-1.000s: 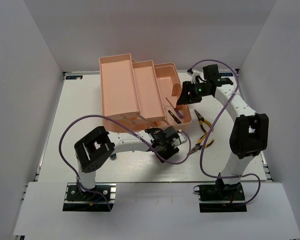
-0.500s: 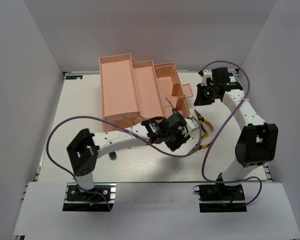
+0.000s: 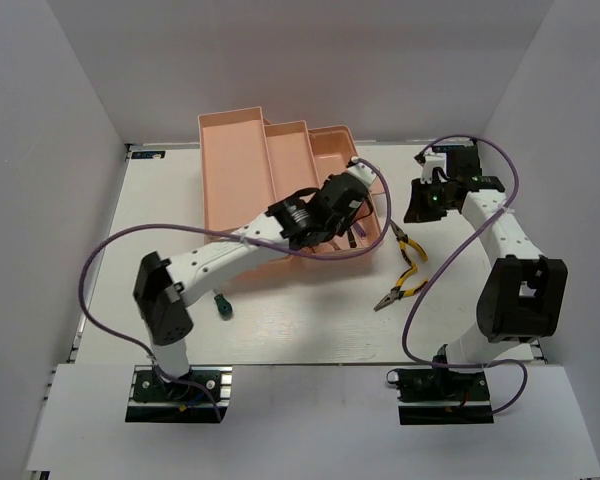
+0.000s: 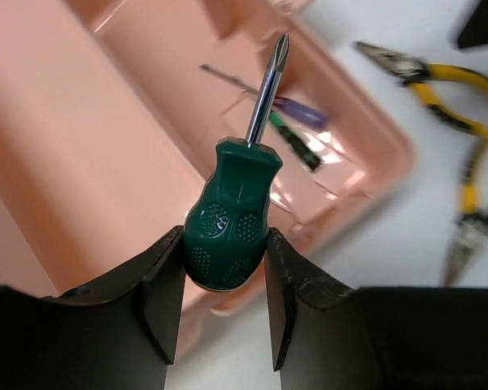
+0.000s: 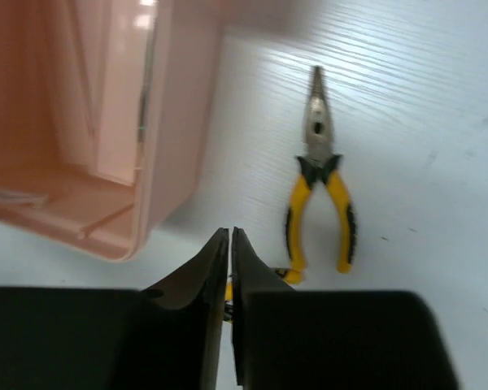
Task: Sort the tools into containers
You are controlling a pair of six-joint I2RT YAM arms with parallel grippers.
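Observation:
The salmon-pink toolbox (image 3: 242, 175) lies open at the back of the table. My left gripper (image 3: 342, 207) hangs over its right compartment, shut on a stubby green screwdriver (image 4: 232, 218) with its shaft pointing away. A thin dark green screwdriver (image 4: 294, 140) lies in the tray (image 4: 138, 122) below it. Another stubby green screwdriver (image 3: 220, 305) lies on the table at front left. Two yellow-and-black pliers (image 3: 409, 248) (image 3: 400, 290) lie right of the box. My right gripper (image 3: 421, 206) is shut and empty above the table, near one pair of pliers (image 5: 321, 175).
The toolbox wall (image 5: 171, 122) stands to the left of my right gripper. Purple cables loop from both arms over the table. White walls close in the table on the left, right and back.
My left arm has swung from the table's front middle up over the toolbox's right compartment with the screwdriver. My right gripper has drawn back to the right, away from the box.

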